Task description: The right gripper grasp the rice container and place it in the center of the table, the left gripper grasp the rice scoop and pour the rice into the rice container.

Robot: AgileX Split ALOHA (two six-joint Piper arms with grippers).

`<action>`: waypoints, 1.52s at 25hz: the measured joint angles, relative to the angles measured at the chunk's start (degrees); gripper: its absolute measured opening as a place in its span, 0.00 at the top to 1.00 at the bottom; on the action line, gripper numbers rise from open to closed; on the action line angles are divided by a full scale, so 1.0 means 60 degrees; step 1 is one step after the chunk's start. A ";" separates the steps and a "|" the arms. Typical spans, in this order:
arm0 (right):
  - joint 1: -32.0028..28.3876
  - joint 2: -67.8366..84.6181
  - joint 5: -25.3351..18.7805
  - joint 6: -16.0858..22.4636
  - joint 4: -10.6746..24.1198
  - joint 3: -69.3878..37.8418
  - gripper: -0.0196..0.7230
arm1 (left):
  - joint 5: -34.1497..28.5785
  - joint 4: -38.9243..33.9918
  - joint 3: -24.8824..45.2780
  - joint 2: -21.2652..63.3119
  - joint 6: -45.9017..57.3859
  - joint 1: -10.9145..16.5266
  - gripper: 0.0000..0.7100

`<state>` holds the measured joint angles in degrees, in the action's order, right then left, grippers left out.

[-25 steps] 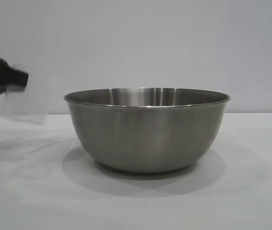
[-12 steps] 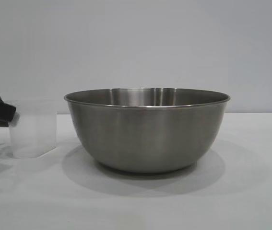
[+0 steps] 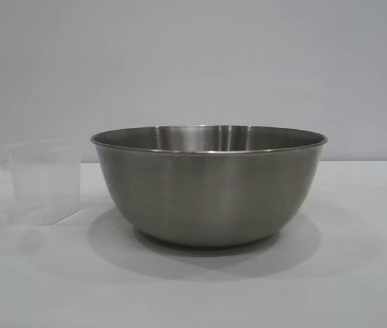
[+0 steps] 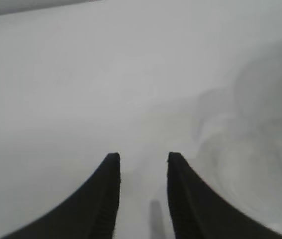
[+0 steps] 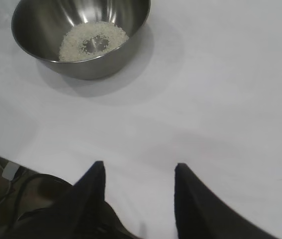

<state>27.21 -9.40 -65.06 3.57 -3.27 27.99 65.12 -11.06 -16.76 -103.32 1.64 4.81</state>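
Gone from the exterior view since half a second ago is the dark left gripper point(image 4: 141, 164), which had been at the rice scoop point(image 3: 41, 182); it now hangs over bare table point(image 3: 357, 273) with its fingers parted and nothing between them. That translucent scoop stands upright and alone on the table, just beside the rice container point(image 3: 209, 184) on its left-arm side. Steel and round, the container sits mid-table with rice point(image 5: 93, 41) spread over its bottom. Well back from it, near the table edge, the right gripper point(image 5: 139, 172) is released too, fingers apart and empty
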 joint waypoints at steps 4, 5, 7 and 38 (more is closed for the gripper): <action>0.0000 0.0000 0.0000 0.0000 0.0000 0.0000 0.58 | 0.0000 -0.0640 0.0000 0.1011 0.0000 0.0000 0.73; 0.0000 0.0000 0.0000 0.0000 0.0000 0.0000 0.58 | 0.0000 -0.0747 0.0000 0.1403 0.0000 0.0000 0.73; 0.0000 0.0000 0.0000 0.0000 0.0000 0.0000 0.58 | -0.0278 -0.0937 0.0000 0.2344 0.0000 0.0000 0.73; 0.0000 0.0000 0.0000 0.0000 0.0000 0.0000 0.58 | -2.0965 0.1959 -0.2822 1.6573 -0.1110 -0.1145 0.69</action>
<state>27.21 -9.40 -65.06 3.57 -3.27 27.99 -60.66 0.69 -33.69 -3.89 -5.02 -2.06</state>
